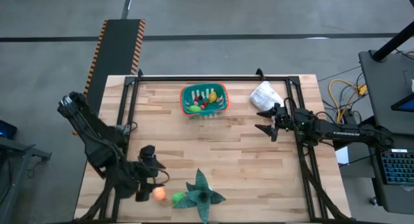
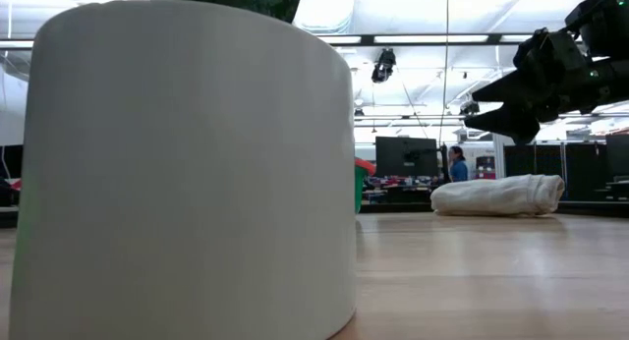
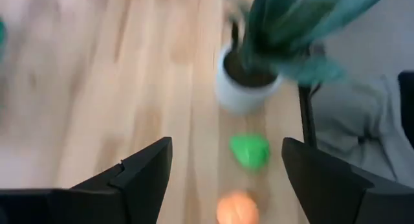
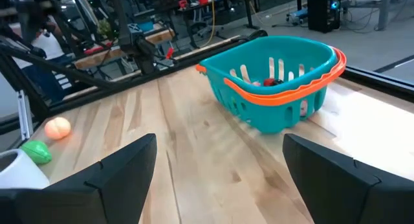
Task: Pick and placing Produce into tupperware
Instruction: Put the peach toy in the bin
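— Grippers first, from the left: where does the left gripper (image 1: 151,182) sit?

— Raised well above the near left of the wooden table (image 1: 259,172), fingers spread and gripping nothing; in its wrist view the two dark fingers (image 3: 139,172) frame an orange toy fruit (image 3: 237,208) and, just past it, a green toy vegetable (image 3: 250,151); neither finger touches either piece.

— And from above?

— The orange fruit lies just beside the gripper; the green piece rests right next to it, against the potted plant (image 1: 203,193) with dark green star-shaped leaves in a white pot (image 3: 242,91).

— Further right, at the middle?

— The teal tub (image 1: 204,99) with its orange-red rim stands at the far middle of the table; it holds several small pieces of produce (image 1: 206,102) in red, yellow and green; the right wrist view shows red pieces through its slotted wall.

— And the right side?

— A wrinkled white cloth (image 1: 264,95) lies just right of the tub; the right gripper (image 1: 265,120) hovers above the table beside the cloth, jaws spread wide and empty, pointed toward the tub; a person (image 2: 458,164) stands far back in the room.
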Robot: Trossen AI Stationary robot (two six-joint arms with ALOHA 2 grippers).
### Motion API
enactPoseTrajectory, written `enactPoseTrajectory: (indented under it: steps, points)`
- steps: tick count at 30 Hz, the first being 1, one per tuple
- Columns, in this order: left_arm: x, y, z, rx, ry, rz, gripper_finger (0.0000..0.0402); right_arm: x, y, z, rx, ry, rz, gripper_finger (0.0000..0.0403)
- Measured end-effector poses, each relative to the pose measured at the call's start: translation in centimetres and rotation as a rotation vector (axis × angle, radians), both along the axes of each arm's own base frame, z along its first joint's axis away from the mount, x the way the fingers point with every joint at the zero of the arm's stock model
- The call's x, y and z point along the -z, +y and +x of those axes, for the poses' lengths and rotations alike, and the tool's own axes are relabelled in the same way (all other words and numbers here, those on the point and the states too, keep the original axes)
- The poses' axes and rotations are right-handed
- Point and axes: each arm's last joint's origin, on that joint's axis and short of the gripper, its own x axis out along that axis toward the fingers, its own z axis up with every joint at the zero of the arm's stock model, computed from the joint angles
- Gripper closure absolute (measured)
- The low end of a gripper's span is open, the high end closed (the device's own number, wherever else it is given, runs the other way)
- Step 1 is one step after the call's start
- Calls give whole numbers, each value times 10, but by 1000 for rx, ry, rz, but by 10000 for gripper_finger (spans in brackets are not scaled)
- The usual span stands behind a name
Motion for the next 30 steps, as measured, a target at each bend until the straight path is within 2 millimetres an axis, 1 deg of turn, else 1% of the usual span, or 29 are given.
enactPoseTrajectory:
  steps: [5,9,15,23,27,30]
  points:
    - [13,-14,7,-93,245,-75,126,0,0,0,0,-1,2,76]
    - [22,-24,13,-111,328,-113,126,0,0,0,1,-2,6,76]
    - [35,-33,19,-158,417,-154,126,0,0,0,1,-2,10,76]
    - [47,-40,23,-267,518,-236,126,0,0,0,1,1,10,76]
    - [53,-43,26,-336,545,-258,126,4,0,-1,2,35,18,76]
    - [61,-46,29,-350,571,-245,126,7,0,-1,2,70,26,76]
